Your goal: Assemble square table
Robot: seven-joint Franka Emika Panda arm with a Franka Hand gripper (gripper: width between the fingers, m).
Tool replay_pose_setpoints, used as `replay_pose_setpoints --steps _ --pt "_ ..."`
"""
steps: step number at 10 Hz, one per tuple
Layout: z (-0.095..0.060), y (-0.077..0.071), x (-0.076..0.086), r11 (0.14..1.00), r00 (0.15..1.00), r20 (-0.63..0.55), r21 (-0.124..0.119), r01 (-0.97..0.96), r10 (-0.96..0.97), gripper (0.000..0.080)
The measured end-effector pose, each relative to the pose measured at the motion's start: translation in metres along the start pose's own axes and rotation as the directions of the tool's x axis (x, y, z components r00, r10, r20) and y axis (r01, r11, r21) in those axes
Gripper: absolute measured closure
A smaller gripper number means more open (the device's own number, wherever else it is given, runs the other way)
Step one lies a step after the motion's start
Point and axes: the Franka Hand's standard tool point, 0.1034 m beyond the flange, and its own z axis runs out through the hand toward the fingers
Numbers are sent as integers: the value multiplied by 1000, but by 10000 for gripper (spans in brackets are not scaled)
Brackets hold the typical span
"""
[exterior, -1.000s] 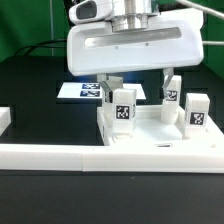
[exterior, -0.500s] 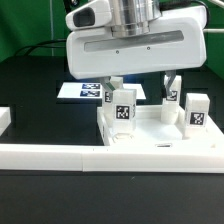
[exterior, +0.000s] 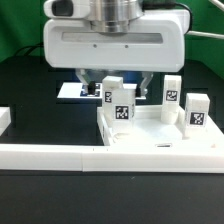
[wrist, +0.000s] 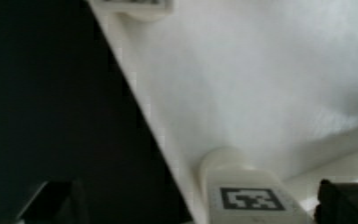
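Observation:
The square table top (exterior: 150,135) lies upside down against the white border wall, with white tagged legs standing in its corners. One leg stands front left (exterior: 122,108), between my fingers, one back right (exterior: 172,92) and one front right (exterior: 197,111). A fourth leg (exterior: 111,86) stands back left. My gripper (exterior: 115,90) is open and hangs over the front left corner, its fingers (exterior: 148,86) apart on either side of the leg without touching it. In the wrist view the tagged leg (wrist: 250,195) sits between the dark fingers (wrist: 345,196) of my gripper (wrist: 197,200), on the white top (wrist: 247,90).
The long low white border wall (exterior: 60,158) runs along the front, with a short end piece (exterior: 5,119) at the exterior view's left. The marker board (exterior: 72,92) lies flat behind the table top. Black table surface surrounds them.
My gripper has moved to the exterior view's left, from over the middle of the table top to over the front left leg. The legs and top have not moved.

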Motion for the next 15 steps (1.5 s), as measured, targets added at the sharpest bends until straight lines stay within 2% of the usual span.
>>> replay_pose_setpoints --steps 1,2,4,6,10,14,15 --pt "1 5 3 1000 1000 -1 -3 -26 26 151" --pt "4 4 3 999 999 4 4 -37 37 151" --pt "12 -10 4 999 999 -24 11 -42 43 151" --pt "15 -18 7 999 999 -44 15 -30 30 151" --pt "5 -21 20 1000 994 -104 19 23 -21 151" --pt "6 -21 20 1000 995 -102 20 8 -5 178" --pt "7 -21 20 1000 995 -101 21 4 -2 355"
